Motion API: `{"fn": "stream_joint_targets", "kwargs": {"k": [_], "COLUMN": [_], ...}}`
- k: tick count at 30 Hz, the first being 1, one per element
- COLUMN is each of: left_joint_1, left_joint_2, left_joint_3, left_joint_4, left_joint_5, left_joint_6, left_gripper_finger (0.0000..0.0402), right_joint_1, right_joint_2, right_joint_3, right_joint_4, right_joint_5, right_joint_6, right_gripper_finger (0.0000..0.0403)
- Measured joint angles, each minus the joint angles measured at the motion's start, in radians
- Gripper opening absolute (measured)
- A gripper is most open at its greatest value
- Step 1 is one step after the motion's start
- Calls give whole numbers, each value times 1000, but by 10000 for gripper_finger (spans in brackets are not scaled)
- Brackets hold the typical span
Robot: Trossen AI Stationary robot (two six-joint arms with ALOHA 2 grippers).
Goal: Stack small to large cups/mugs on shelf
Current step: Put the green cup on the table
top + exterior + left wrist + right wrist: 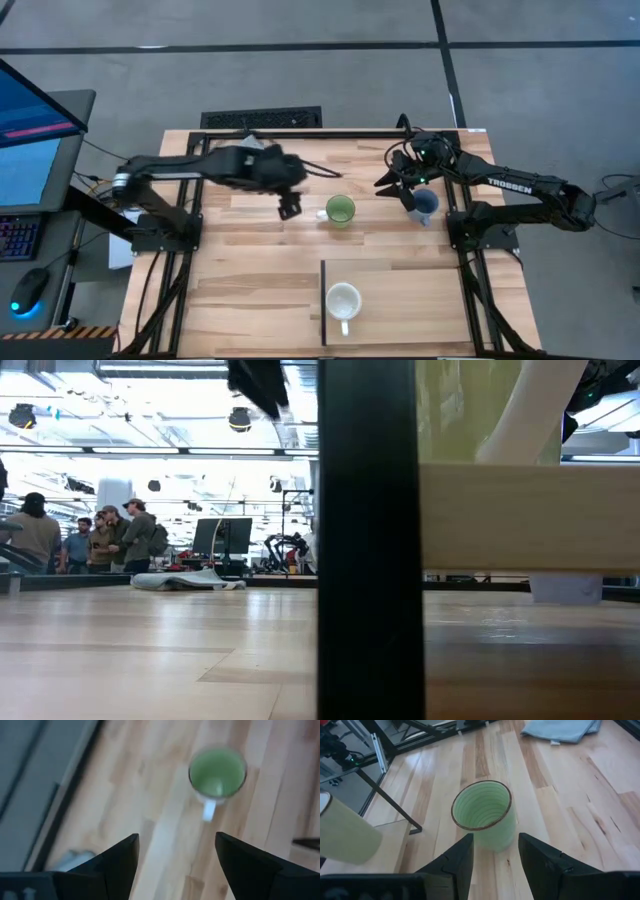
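Note:
The bright green mug (340,210) stands upright on its base mid-table. My left gripper (288,209) hovers just to its left, open; the left wrist view shows the green mug (217,772) ahead of the open left gripper (175,840). My right gripper (393,186) is to the mug's right, also open, and in its wrist view the green mug (482,815) stands beyond the right gripper (496,837). The blue-grey mug (424,206) stands below the right wrist. The cream-white mug (343,300) sits on the shelf (410,300) at the near edge.
A grey folded cloth (560,730) lies toward the table's far left, partly under the left arm. The shelf's dark strip (323,300) runs along its left edge, and its post (365,540) blocks much of the low view. People (90,540) stand in the room behind.

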State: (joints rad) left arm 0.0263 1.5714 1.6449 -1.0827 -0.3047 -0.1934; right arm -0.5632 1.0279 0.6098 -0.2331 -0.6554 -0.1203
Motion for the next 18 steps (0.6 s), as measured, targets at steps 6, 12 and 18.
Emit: {"fn": "stream_joint_targets", "kwargs": {"k": [6,12,18], "left_joint_1": [-101,-244,-349], "left_joint_2": [-158,-282,-438], "left_joint_3": [1,-98,-353], "left_joint_4": [2,53,176], "left_joint_5": [-187,-415,-487], "left_joint_6": [-38,-74,-155], "left_gripper_finger": [254,254,254], "right_joint_1": [0,0,1], "right_joint_2": [0,0,0], "right_joint_3": [0,0,0], "right_joint_4": [1,1,6], "right_joint_5": [0,0,-1], "right_joint_6": [23,24,24], "right_gripper_finger": [178,178,178]}}
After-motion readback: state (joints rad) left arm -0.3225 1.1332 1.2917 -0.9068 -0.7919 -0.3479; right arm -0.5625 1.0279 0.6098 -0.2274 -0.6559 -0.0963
